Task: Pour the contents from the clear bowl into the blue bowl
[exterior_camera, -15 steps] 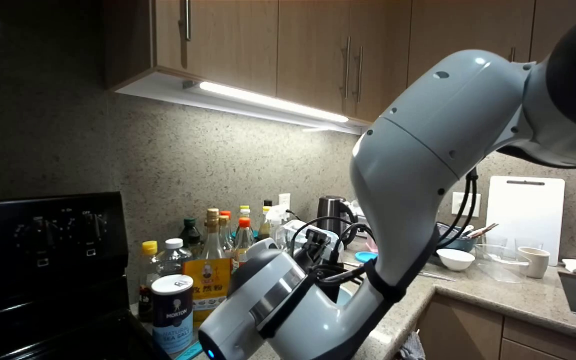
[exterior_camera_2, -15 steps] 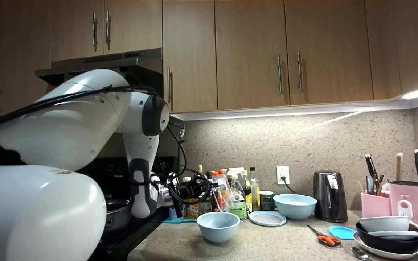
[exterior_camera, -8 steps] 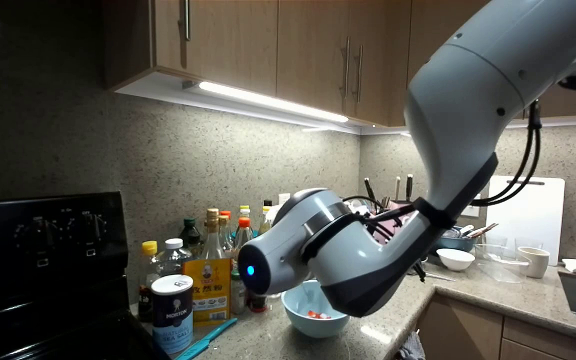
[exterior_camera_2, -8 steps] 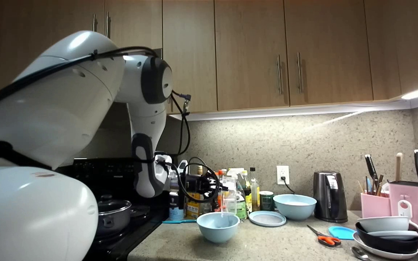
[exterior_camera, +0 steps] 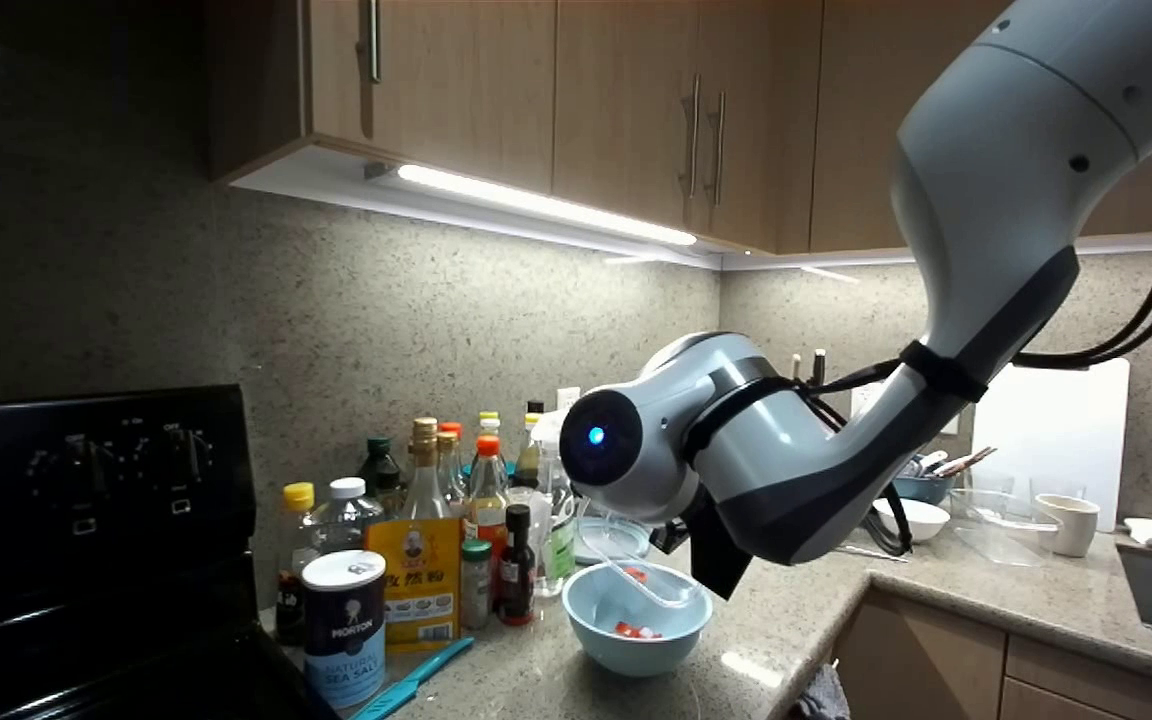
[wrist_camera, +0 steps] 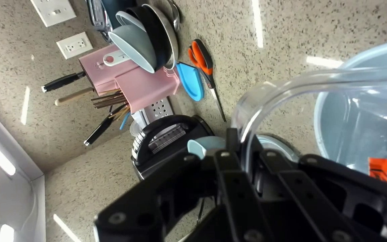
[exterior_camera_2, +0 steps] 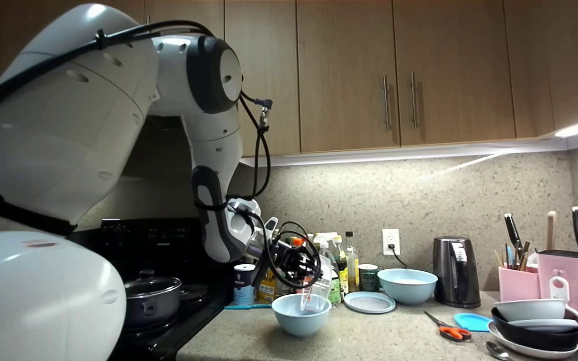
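Note:
My gripper (wrist_camera: 244, 144) is shut on the rim of the clear bowl (wrist_camera: 274, 97). The clear bowl is steeply tilted over the blue bowl (exterior_camera: 626, 655), its lower edge at or inside that bowl's opening. Both exterior views show this; the clear bowl also appears in an exterior view (exterior_camera_2: 320, 287), above the blue bowl (exterior_camera_2: 301, 323) and beside my gripper (exterior_camera_2: 301, 265). Red-white pieces (exterior_camera: 634, 631) lie in the blue bowl. Another red piece (exterior_camera: 634, 574) shows near the clear bowl. In the wrist view an orange piece (wrist_camera: 380, 169) shows through clear plastic; I cannot tell which bowl holds it.
Several bottles, a salt canister (exterior_camera: 346, 630) and a turquoise knife (exterior_camera: 416, 680) stand or lie near the stove. A second light-blue bowl (exterior_camera_2: 408, 287), a pale lid (exterior_camera_2: 369, 303), a kettle (exterior_camera_2: 457, 273), scissors (exterior_camera_2: 449, 328) and stacked dishes (exterior_camera_2: 537, 326) are farther along the counter.
The arm has lifted and swung, uncovering the blue bowl in an exterior view. The held clear bowl has moved slightly right and lower, and its tilt has changed, bringing its edge to the blue bowl.

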Controlling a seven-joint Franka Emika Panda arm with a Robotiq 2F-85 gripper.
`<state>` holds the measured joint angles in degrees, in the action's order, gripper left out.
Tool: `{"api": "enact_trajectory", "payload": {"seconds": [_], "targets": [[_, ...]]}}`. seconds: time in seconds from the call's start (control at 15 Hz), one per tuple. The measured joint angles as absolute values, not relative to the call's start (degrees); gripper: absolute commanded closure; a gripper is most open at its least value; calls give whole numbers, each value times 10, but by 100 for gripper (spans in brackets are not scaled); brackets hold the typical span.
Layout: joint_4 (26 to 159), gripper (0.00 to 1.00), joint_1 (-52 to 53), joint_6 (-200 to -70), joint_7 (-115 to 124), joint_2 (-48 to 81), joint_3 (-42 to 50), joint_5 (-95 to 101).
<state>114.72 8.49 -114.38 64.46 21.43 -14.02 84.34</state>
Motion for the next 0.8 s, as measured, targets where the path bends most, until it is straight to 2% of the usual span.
{"api": "enact_trajectory", "payload": {"seconds": [0.07, 0.27, 0.8], "targets": [[1147, 97, 87, -1143, 645, 216, -138, 843], [1145, 97, 99, -1137, 649, 220, -132, 845], [1108, 97, 190, -899, 772, 298, -115, 968]]}}
